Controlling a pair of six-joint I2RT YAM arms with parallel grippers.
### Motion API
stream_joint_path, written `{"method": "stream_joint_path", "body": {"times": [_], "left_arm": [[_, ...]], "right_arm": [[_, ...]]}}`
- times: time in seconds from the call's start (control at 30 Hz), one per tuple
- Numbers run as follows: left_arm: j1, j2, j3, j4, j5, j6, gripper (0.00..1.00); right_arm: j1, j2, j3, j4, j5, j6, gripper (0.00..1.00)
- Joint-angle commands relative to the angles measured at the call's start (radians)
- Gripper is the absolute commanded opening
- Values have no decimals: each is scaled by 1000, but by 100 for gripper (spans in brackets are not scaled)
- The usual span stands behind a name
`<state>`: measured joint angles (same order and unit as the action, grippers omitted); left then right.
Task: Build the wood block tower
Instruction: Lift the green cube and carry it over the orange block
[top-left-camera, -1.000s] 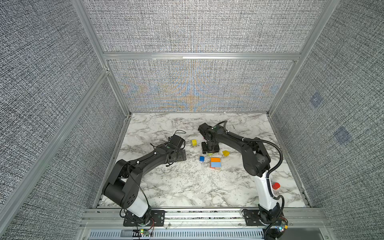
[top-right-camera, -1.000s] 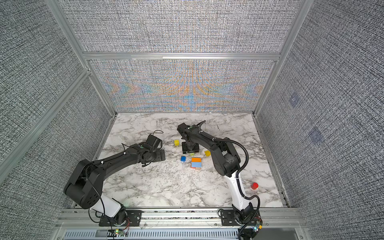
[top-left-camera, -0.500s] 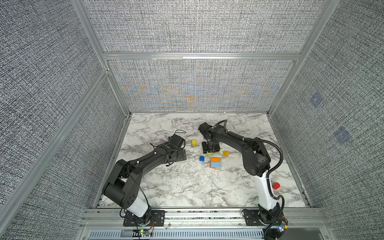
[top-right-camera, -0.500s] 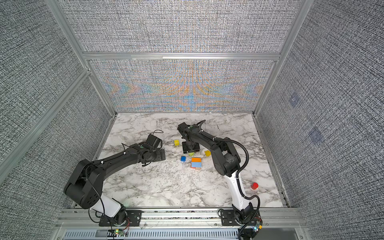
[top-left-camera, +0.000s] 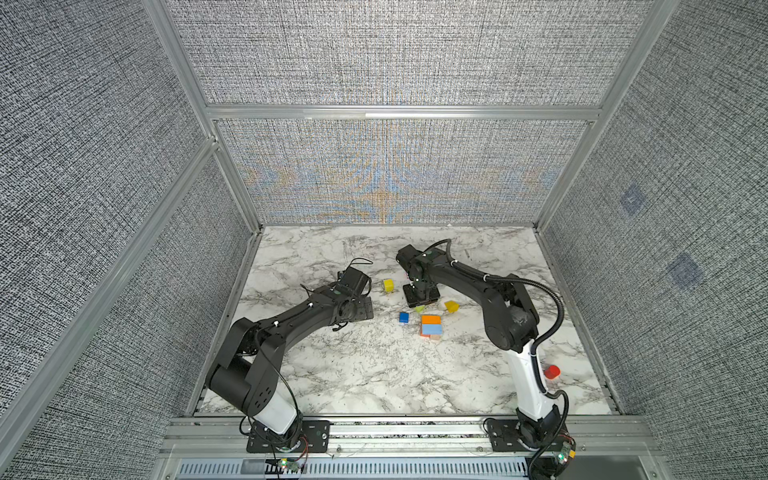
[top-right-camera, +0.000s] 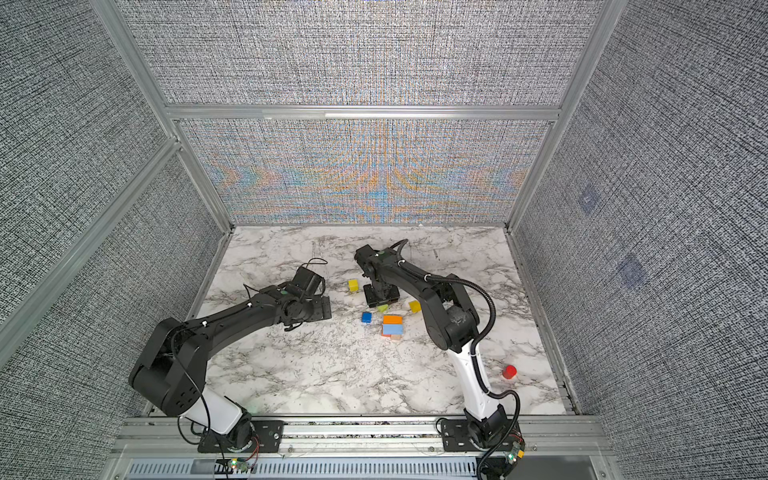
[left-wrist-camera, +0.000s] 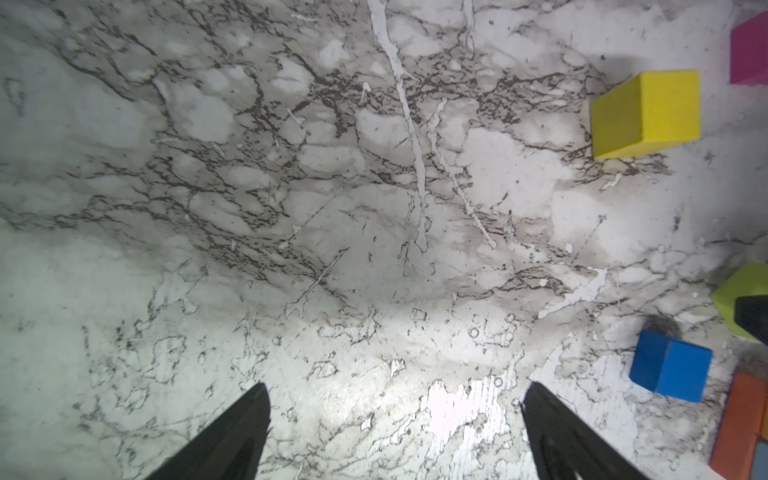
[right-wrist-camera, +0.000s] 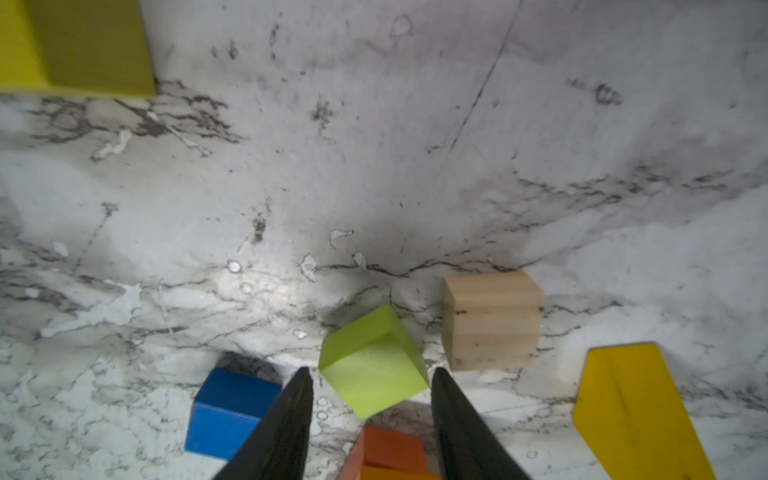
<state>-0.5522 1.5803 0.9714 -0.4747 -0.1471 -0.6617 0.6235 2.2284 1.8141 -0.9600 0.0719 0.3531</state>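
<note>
The right pincer (right-wrist-camera: 372, 372) points down at the counter (top-left-camera: 353, 374), its jaws about half apart with a green cube (right-wrist-camera: 374, 365) between the fingertips. The cube sits tilted, close to both fingers (right-wrist-camera: 291, 424). I cannot tell whether they press it or only straddle it. Just beside one finger lies a blue cube (right-wrist-camera: 228, 411). A tan cube (right-wrist-camera: 492, 320) sits beside the other, with a yellow wedge (right-wrist-camera: 636, 411) beyond it.

Just in front of this pincer stands the tower (top-left-camera: 430, 326), a low stack in the middle of the counter. Orange and light blue bricks show on it, but their layering is unclear. A yellow cube (top-left-camera: 388, 285) rests between the two arms, farther back.

The left pincer (left-wrist-camera: 392, 399) hangs over bare counter, jaws spread wide and holding nothing, well apart from the tower. A magenta block (left-wrist-camera: 750, 54) shows at the edge of its wrist view. A red block (top-left-camera: 552, 372) lies far off, by the right arm's base.
</note>
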Motion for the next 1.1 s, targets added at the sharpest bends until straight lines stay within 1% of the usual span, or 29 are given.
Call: {"method": "stream_joint_path", "body": {"times": [0.0,0.13,0.2,0.3,0.6,0.77,1.07], "left_arm": [[2,7,13,-13,-3,-1,96],[2,13,27,-24,-5,1,96],[2,14,32,-27,-5,1,96],[1,21,39,-31,-3,-1,96],[1,23,38,-26,4,-6,96],[2,5,23,-13,7,-1,96],[2,-51,-31,23,19,25,96]], "right_arm": [[-3,9,13,-18,-2,-27,49],[-2,14,17,-15,-6,-31,46],[-2,15,19,-13,-12,-32,38],[-2,13,17,-16,-15,-32,34],[-3,-28,-4,-23,-9,-6,33],[-2,-76,-24,-31,-20,20,33],[-1,-175,-53,-95,0,107,33]]}}
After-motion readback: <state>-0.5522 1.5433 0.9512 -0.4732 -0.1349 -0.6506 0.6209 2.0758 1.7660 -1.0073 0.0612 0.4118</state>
